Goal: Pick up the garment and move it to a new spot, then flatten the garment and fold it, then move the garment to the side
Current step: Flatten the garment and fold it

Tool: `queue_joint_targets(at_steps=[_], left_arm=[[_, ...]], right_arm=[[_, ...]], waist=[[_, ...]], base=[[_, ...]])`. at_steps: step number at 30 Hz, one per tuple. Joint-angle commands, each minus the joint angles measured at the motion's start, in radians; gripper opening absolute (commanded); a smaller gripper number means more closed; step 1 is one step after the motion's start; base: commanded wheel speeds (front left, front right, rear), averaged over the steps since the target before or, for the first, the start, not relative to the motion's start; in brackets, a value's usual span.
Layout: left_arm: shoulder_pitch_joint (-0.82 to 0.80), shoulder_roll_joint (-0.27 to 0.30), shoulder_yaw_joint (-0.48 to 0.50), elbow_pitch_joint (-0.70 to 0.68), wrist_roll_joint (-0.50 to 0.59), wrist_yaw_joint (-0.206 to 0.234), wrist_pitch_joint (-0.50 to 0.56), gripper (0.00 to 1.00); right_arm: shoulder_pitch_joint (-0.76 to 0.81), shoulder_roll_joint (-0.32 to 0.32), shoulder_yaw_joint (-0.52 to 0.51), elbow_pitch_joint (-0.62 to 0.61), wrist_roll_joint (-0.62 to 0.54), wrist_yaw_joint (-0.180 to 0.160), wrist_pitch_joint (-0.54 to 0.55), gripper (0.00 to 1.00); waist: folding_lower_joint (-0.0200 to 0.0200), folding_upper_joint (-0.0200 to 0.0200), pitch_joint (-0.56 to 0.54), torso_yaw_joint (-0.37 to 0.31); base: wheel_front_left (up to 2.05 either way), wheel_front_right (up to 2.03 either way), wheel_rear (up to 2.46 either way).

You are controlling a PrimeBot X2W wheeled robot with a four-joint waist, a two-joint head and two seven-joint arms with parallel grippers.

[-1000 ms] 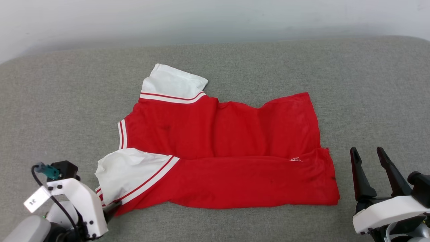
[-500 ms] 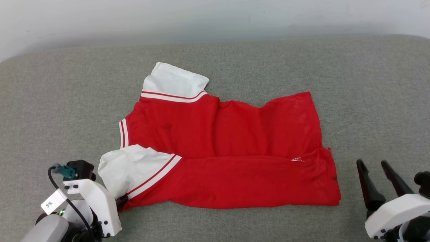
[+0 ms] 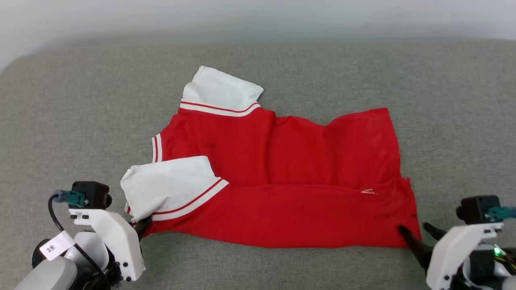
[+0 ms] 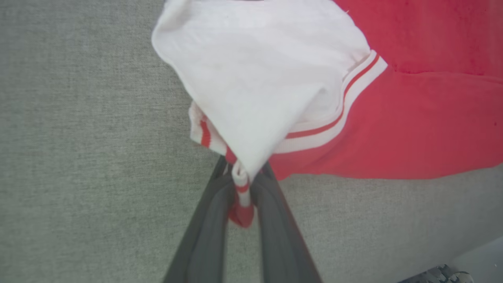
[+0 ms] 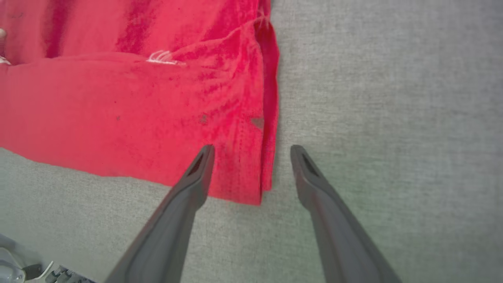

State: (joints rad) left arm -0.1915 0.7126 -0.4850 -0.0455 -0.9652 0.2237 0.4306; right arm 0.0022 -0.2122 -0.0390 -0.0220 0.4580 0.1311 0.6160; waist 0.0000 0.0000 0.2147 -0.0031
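Observation:
The garment (image 3: 282, 177) lies spread on the grey cushion, red with white sleeves and striped trim, its near part folded over. My left gripper (image 3: 143, 226) is at the garment's near left corner. In the left wrist view that gripper (image 4: 240, 184) is shut on a bunched bit of striped trim below the white sleeve (image 4: 251, 86). My right gripper (image 3: 415, 231) stands open at the near right corner. In the right wrist view the right gripper (image 5: 252, 149) straddles the garment's (image 5: 118, 98) side hem, one finger over red cloth, the other over bare cushion.
The grey fabric cushion (image 3: 80, 100) stretches wide on all sides of the cloth. A pale wall (image 3: 258, 20) runs along its far edge. The cushion's front edge shows at the lower corner of the left wrist view (image 4: 483, 251).
My left gripper has shut on the near left corner and the white sleeve has shifted. My right gripper has come in from the right to the near right corner. The camera has shifted slightly.

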Motion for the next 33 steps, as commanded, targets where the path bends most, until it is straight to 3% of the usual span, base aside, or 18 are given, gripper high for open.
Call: queue_joint_targets(at_steps=[1,7,8,10,17,23,33], left_arm=[[0.002,0.002,0.002,-0.012,0.005,0.007,-0.004,0.00],[-0.017,-0.003,0.000,-0.024,0.014,0.005,-0.013,0.00],[-0.017,-0.005,0.000,-0.022,0.015,0.005,-0.015,0.00],[-0.015,-0.008,-0.002,-0.017,0.016,0.005,-0.020,0.00],[0.006,-0.006,-0.002,-0.017,0.027,0.010,-0.043,0.00],[0.063,0.011,-0.011,-0.037,0.025,0.027,-0.041,0.00],[0.252,0.060,-0.003,-0.089,-0.030,0.086,-0.027,0.00]], right_arm=[[-0.028,-0.007,0.017,0.021,0.004,-0.001,0.009,1.00],[-0.068,-0.006,0.093,0.127,0.034,-0.001,0.074,1.00],[-0.067,-0.006,0.105,0.144,0.033,-0.001,0.088,0.76],[-0.073,0.000,0.122,0.164,0.048,0.000,0.099,0.00],[-0.097,-0.039,0.088,0.143,0.043,-0.001,0.065,0.00],[-0.027,-0.061,0.045,0.085,0.034,-0.001,0.065,0.00],[0.174,-0.010,0.004,-0.016,0.040,-0.001,0.113,0.00]], waist=[[0.0000,0.0000,0.023,0.006],[0.0000,0.0000,0.063,0.022],[0.0000,0.0000,0.066,0.024],[0.0000,0.0000,0.068,0.026],[0.0000,0.0000,0.033,0.026],[0.0000,0.0000,-0.050,0.027],[0.0000,0.0000,-0.164,0.010]], base=[[0.00,0.00,0.00],[0.00,0.00,0.00],[0.00,0.00,0.00],[0.00,0.00,0.00],[0.00,0.00,0.00],[0.00,0.00,0.00],[0.00,0.00,0.00]])
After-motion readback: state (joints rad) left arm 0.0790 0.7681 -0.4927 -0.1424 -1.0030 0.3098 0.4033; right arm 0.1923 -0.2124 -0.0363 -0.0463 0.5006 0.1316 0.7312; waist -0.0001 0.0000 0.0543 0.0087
